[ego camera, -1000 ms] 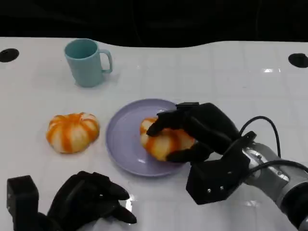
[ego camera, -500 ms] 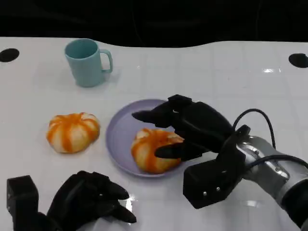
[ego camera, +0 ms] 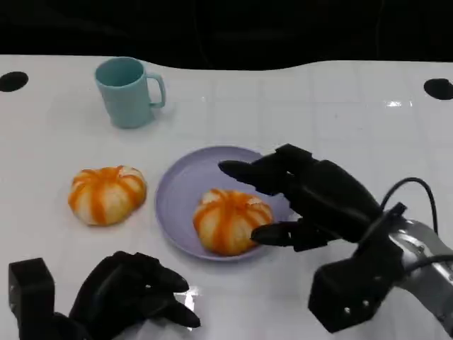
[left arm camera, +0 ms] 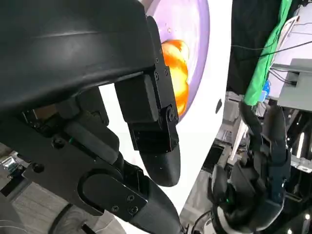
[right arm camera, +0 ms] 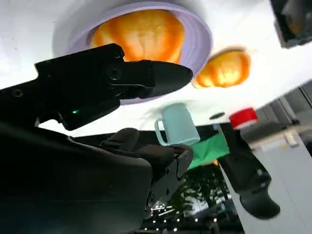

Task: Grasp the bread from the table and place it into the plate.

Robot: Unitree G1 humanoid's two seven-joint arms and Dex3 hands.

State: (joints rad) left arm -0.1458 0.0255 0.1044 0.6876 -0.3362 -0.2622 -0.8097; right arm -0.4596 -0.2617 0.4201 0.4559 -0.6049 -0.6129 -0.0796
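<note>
On the plate (ego camera: 177, 198), the bread (ego camera: 231, 220) lies just left of the empty, spread-fingered right hand (ego camera: 311, 198).

We list: right hand (ego camera: 311, 202), matte black, with blocky segmented fingers and rounded tips; a boxy black wrist housing behind it, with small round fasteners on its face; a silver forearm (ego camera: 425, 258) beyond, with black cable looping over it; a small green light on its shell in the right wrist view; left hand (ego camera: 134, 290), likewise black, beside a square black block.
</note>
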